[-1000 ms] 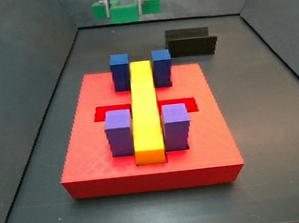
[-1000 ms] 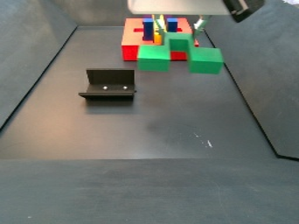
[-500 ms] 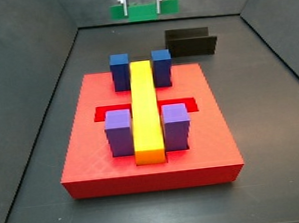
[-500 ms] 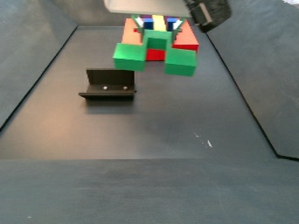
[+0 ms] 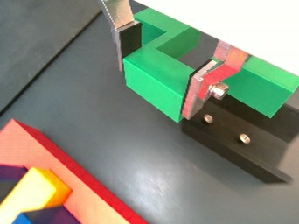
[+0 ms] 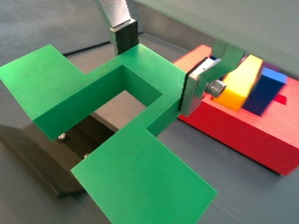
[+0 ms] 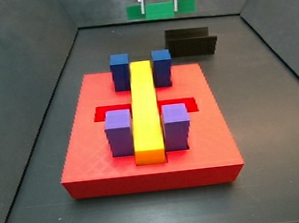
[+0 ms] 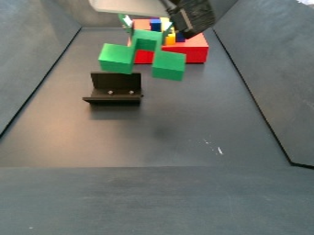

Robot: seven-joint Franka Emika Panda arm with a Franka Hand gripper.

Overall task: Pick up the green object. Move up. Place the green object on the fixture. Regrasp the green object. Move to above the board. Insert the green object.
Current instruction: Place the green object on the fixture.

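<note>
Your gripper [image 6: 160, 72] pinches the middle bar of the green object [image 6: 105, 122], one silver finger [image 5: 212, 80] on each side, and holds it in the air. The fixture [image 8: 113, 89] lies just below the object and a little to one side, not touching it. The object's long axis runs across the fingers. The board [image 8: 172, 46] sits well beyond the fixture.

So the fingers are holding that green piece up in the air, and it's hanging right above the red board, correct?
Not quite. The gripper does hold the green object in the air, fingers shut on it, but it hangs above the fixture, not the board. A side view shows this.
</note>
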